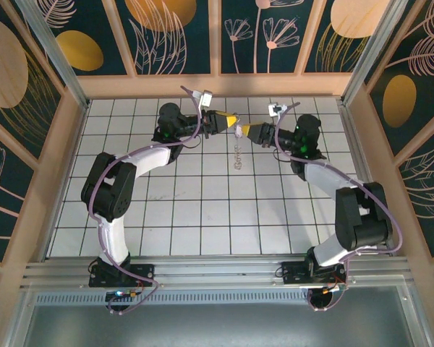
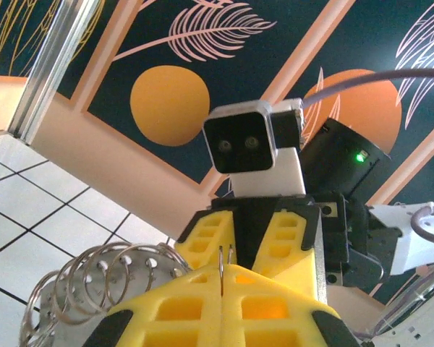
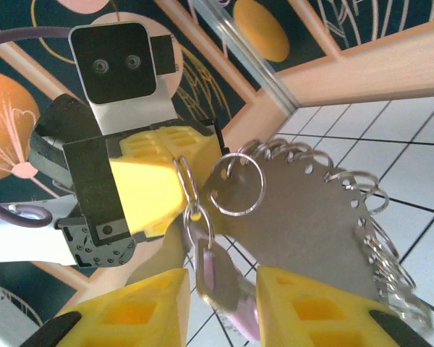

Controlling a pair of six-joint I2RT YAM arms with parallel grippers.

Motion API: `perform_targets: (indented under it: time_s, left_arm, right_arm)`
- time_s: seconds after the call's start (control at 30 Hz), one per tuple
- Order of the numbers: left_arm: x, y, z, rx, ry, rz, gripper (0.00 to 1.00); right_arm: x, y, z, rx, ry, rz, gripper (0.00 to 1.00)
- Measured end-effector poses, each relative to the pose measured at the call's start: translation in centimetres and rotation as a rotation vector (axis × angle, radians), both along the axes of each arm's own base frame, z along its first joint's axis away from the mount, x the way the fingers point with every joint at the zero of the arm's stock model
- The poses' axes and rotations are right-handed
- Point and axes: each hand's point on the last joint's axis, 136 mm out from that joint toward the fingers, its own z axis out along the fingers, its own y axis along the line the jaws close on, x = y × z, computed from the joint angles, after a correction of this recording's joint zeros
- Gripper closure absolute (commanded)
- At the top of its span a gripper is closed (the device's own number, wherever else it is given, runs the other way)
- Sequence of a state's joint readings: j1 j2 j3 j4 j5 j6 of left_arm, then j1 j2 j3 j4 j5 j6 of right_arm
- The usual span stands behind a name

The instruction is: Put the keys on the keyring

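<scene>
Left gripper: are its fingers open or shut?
Shut. In the left wrist view the left gripper has its yellow fingers pressed together, pinching a thin wire ring between them.

The key (image 3: 220,283) ends just above the bottom edge of the right wrist view, its lower end showing between the right fingers.

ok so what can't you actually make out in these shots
- top external: the dangling ring bunch is too small to tell its pieces apart.
- left wrist: the left fingers hide most of the small ring they clamp.
- right wrist: the pink key is blurred, and the right fingers cover part of its lower end.
</scene>
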State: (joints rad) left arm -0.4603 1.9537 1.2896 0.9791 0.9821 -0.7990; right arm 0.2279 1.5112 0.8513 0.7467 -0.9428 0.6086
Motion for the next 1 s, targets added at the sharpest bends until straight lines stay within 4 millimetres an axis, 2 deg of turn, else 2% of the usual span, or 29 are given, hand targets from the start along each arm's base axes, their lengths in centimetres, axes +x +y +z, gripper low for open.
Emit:
perform_targets:
  time_s: [0.2, 0.43, 1.0]
  left_arm:
    - [-0.1, 0.1, -0.4, 0.0, 0.008, 0.004, 1.0]
    - [-0.1, 0.1, -0.2, -0.006, 0.012, 0.004, 1.0]
    - [-0.3, 0.2, 0.0, -0.01, 0.006, 0.003, 1.0]
  right_arm:
    - [-0.7, -1.4, 1.3, 0.017, -0.055, -0.111, 0.65]
    - [-0.5, -1.5, 2.5, 0.051, -0.1, -0.119, 0.56]
    - [-0.8, 1.4, 0.4, 0.073, -0.079, -0.016, 0.55]
